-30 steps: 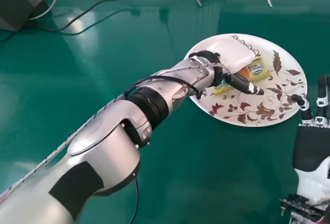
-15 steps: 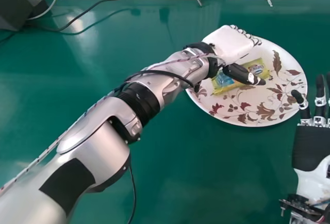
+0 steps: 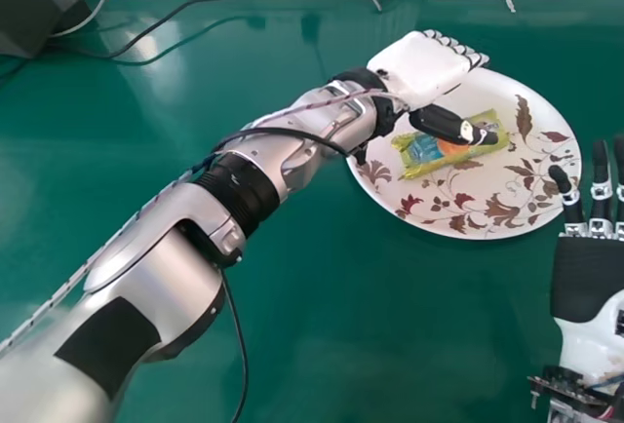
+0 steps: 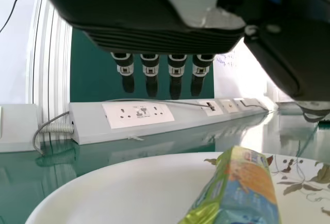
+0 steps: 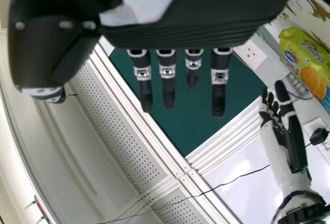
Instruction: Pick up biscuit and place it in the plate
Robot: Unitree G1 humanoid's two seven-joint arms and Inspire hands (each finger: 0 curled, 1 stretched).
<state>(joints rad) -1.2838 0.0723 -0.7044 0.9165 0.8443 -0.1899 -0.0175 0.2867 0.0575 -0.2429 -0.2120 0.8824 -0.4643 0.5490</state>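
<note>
Biscuit packet lies on leaf-patterned plate, where task wants it. Left hand above packet, fingers straight, slightly apart, gripping nothing, presumably to leave packet free. Right hand idle near plate, fingers extended.

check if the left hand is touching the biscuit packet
Apart. In the left wrist view, the left hand hangs clear of the biscuit packet, with white trunking and green table visible between them.
</note>
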